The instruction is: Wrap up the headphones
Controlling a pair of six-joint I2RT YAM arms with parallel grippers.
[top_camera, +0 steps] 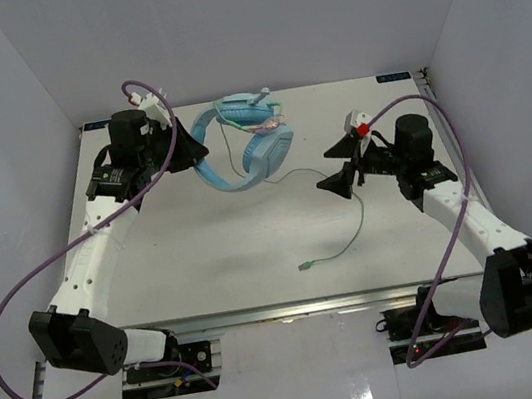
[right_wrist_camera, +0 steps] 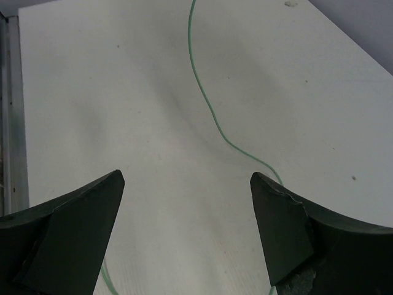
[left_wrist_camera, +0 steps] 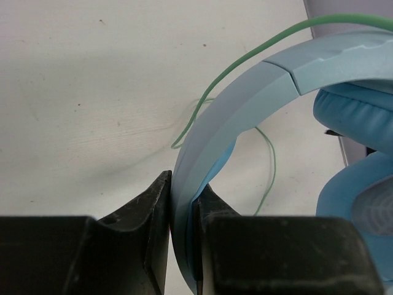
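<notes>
The light-blue headphones [top_camera: 243, 147] hang in the air over the back middle of the table, earcups [top_camera: 268, 148] to the right. My left gripper [top_camera: 199, 149] is shut on the curved band [left_wrist_camera: 245, 92], which stands pinched between the black fingers [left_wrist_camera: 182, 203]. The thin pale-green cord [top_camera: 359, 210] trails right and toward the front, ending in a small plug [top_camera: 305, 266]. My right gripper [top_camera: 334, 166] hovers open over the cord. In the right wrist view the cord [right_wrist_camera: 209, 104] runs past the right finger and nothing lies between the fingertips [right_wrist_camera: 187, 181].
The white table [top_camera: 205, 260] is bounded by grey walls on the left, back and right. Thick purple robot cables [top_camera: 17, 289] loop beside each arm. The table's front edge [right_wrist_camera: 12, 123] shows in the right wrist view.
</notes>
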